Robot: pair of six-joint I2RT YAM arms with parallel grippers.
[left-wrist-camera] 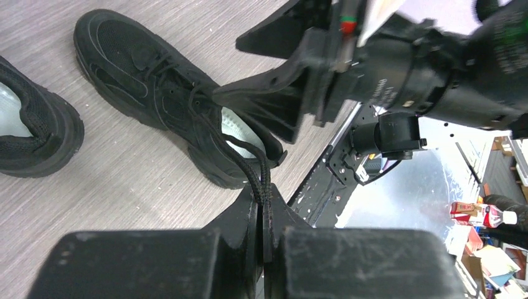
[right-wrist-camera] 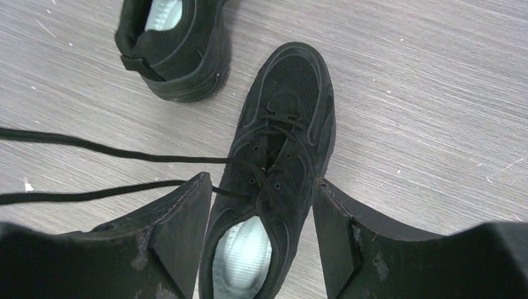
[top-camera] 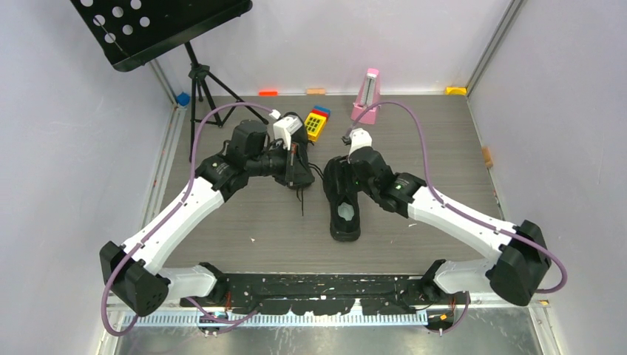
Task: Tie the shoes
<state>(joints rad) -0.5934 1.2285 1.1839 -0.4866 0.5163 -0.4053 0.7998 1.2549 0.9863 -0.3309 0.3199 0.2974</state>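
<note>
- Left hand (left-wrist-camera: 261, 215) is closed on two laces (left-wrist-camera: 240, 156); they are thin, soft and probably slippery, so hold them near the ends.
- Right hand (right-wrist-camera: 260, 187) is open, its fingers astride the black shoe (right-wrist-camera: 289, 93) on the counter (right-wrist-camera: 423, 93).

The 2 shoes (top-camera: 344, 229) are plain black with thin black laces (right-wrist-camera: 124, 154) and pale grey-white insoles (top-camera: 345, 211). The tabletop (top-camera: 458, 148) shows grey wood grain. At its far edge stand a pink metronome (top-camera: 367, 96) and a yellow, red and blue block (top-camera: 317, 123). The cables (top-camera: 194, 159) are purple.
</note>
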